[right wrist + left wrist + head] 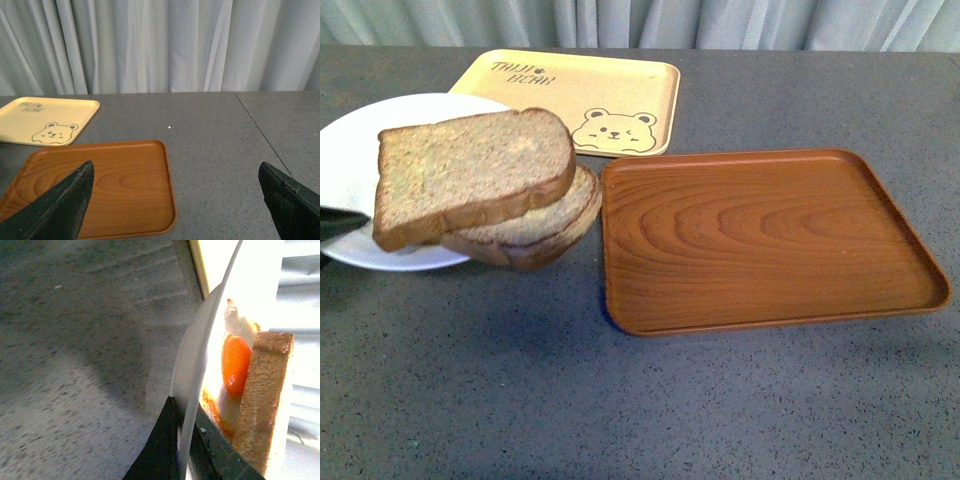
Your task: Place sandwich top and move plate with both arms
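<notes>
Your left gripper is pinching the near-left rim of the white plate, with 1 black finger on each face of the rim. The plate is held up off the table at the left, just beside the wooden tray.

The sandwich top already lies on the stack, its long axis running left to right. It sits skewed over the rounder bread slice, which overhangs the plate toward the tray. An orange filling shows beside the bread in the left wrist view.

Your right gripper is spread wide and holds nothing. It hangs by the wooden tray's right edge, well apart from the plate. The plate therefore lies to its left, across the whole tray, and the rim on that side is hidden under the bread. I'd judge the right arm must come left and find open rim at the far right before you carry with 2 arms.
</notes>
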